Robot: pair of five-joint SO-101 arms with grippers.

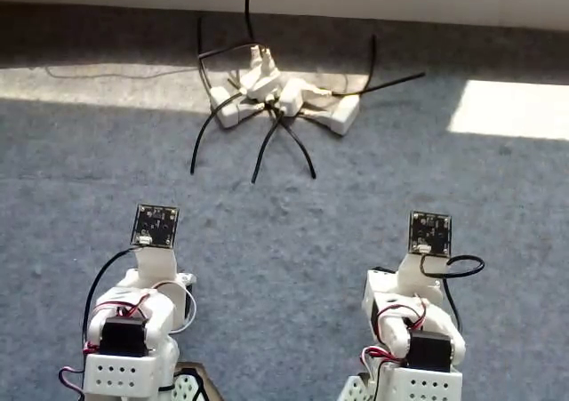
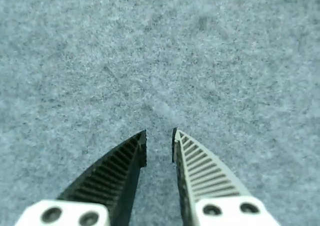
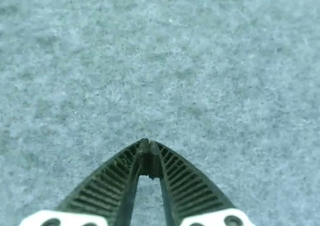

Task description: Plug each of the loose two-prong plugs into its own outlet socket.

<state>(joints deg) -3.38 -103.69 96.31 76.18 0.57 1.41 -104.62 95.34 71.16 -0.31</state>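
A heap of white outlet sockets and plugs (image 1: 280,99) with black cords (image 1: 267,148) lies on the grey carpet at the far middle, partly in a sunlit strip. I cannot tell which plugs are seated. Both arms are folded back at the near edge, far from the heap. My left gripper (image 2: 159,140) points down at bare carpet, one black and one white finger a narrow gap apart with nothing between them. My right gripper (image 3: 150,147) also hangs over bare carpet, its black fingertips touching and holding nothing.
The left arm (image 1: 142,330) and the right arm (image 1: 418,330) sit side by side at the near edge, each with its own wiring. A wall runs along the far edge behind the heap. Open grey carpet (image 1: 293,232) stretches between arms and heap.
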